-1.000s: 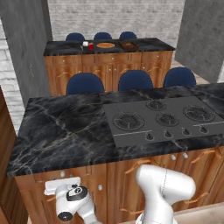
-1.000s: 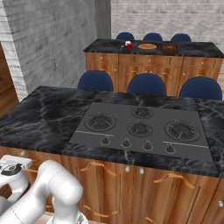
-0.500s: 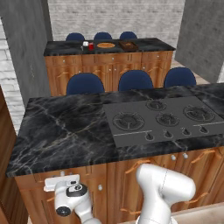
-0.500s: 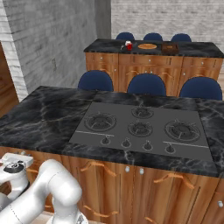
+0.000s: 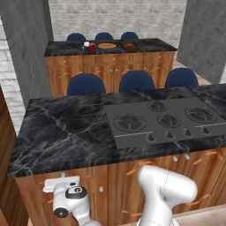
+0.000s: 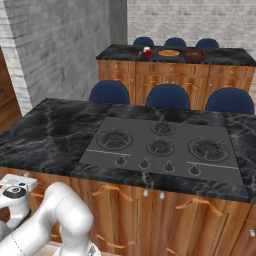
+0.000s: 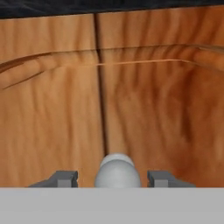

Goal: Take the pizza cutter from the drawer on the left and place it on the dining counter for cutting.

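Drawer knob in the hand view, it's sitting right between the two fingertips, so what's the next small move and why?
Probably close the gripper on the round silver knob. The knob sits centred between the fingertips with a gap showing on each side, against the wooden drawer front, so the jaws do not look clamped yet. Once it grips, pulling straight back should open the drawer.

Reddish-brown wood, black veined marble, blue chairs.

Up close in the hand view: warm orange-brown grain with darker streaks on the drawer point(image 7: 153, 109) front, a pale silver-grey round knob point(image 7: 117, 171), dark grey fingertips point(image 7: 65, 178). Black with thin white veins on the island top point(image 5: 66, 128); matte dark grey on the cooktop point(image 5: 163, 121). Same black marble over brown wooden fronts at the dining counter point(image 5: 145, 53). Deep blue on the chairs point(image 5: 86, 84). Light grey brick on the back wall point(image 5: 114, 15).
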Controlling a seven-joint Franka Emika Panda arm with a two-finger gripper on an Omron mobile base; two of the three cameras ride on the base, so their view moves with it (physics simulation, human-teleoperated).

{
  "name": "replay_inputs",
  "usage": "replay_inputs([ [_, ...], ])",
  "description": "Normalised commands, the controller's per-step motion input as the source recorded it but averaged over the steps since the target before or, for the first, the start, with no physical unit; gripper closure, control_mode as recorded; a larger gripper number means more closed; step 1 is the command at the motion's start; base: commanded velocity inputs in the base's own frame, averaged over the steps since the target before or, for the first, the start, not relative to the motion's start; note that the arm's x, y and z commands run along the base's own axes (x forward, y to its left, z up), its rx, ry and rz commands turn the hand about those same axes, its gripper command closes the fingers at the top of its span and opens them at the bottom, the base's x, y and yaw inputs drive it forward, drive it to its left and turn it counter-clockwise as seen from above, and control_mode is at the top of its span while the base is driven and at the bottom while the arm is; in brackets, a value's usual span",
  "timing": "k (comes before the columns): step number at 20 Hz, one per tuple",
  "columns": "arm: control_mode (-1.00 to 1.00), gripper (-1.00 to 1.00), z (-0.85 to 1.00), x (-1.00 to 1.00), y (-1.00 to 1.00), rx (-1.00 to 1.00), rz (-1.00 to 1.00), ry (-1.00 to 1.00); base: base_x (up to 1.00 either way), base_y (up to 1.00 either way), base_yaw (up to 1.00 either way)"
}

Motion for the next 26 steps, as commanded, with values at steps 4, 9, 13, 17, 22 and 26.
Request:
replay_inputs([
  [4,-1.00,1.00,0.00,0.00,0.01,0.00,0.00,-0.02,0.00,0.00,0.00],
  [9,-1.00,1.00,0.00,0.00,0.00,0.00,0.00,-0.04,0.00,0.00,0.00],
  [13,-1.00,1.00,-0.08,-0.28,0.00,0.00,0.00,0.00,0.00,0.00,0.00],
  [17,-1.00,1.00,-0.11,-0.61,0.00,0.00,0.00,0.00,0.00,0.00,0.00],
  [22,-1.00,1.00,-0.14,-0.71,0.00,0.00,0.00,0.00,0.00,0.00,0.00],
  [26,-1.00,1.00,-0.20,-0.71,0.00,0.00,0.00,0.00,0.00,0.00,0.00],
])
